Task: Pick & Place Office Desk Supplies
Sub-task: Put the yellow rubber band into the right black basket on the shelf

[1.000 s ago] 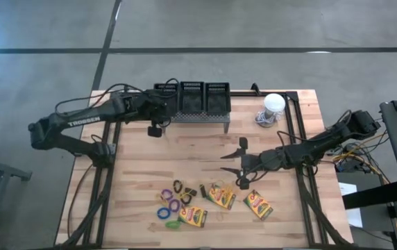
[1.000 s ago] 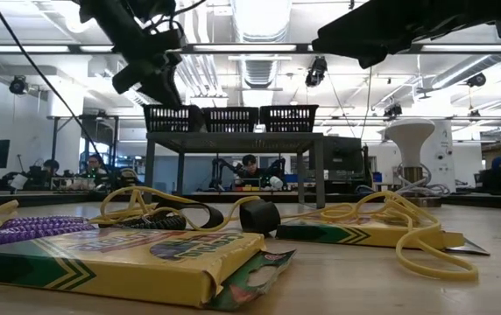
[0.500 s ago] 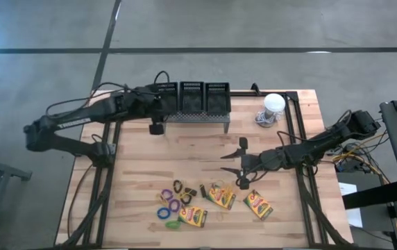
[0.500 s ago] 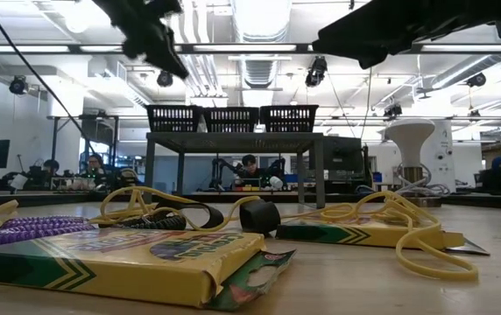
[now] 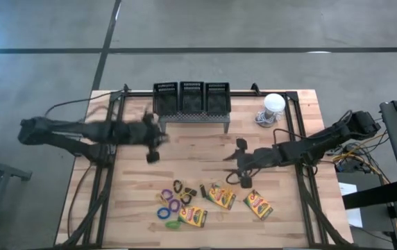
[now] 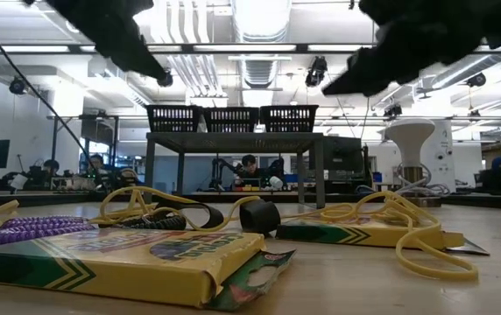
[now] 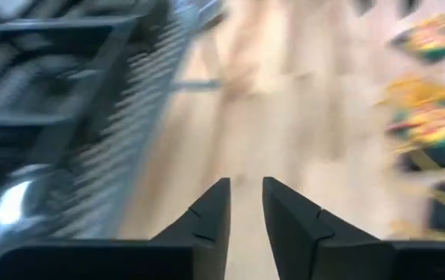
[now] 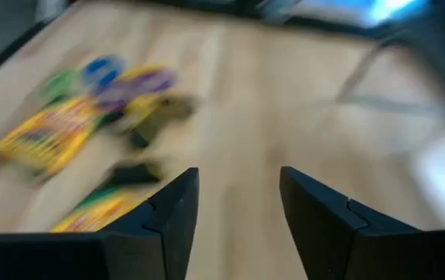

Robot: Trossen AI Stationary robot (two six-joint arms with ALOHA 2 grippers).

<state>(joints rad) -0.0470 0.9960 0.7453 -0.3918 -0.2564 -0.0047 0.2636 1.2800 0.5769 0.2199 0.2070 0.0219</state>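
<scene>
Three crayon boxes (image 5: 221,196) and scattered elastic loops (image 5: 170,206) lie near the table's front edge, near the right gripper (image 5: 236,161), fingers apart and empty. Left gripper (image 5: 153,144), narrow gap, empty, hangs just ahead of three mesh bins (image 5: 191,97).

A wooden table (image 5: 184,160) carries crayon boxes (image 5: 221,196), elastic loops (image 5: 169,206), a perforated stand (image 5: 191,118) and a white object (image 5: 273,104).

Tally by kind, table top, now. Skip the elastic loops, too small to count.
black mesh bins: 3
crayon boxes: 3
grey perforated stand: 1
white round-topped object: 1
Total: 8
</scene>
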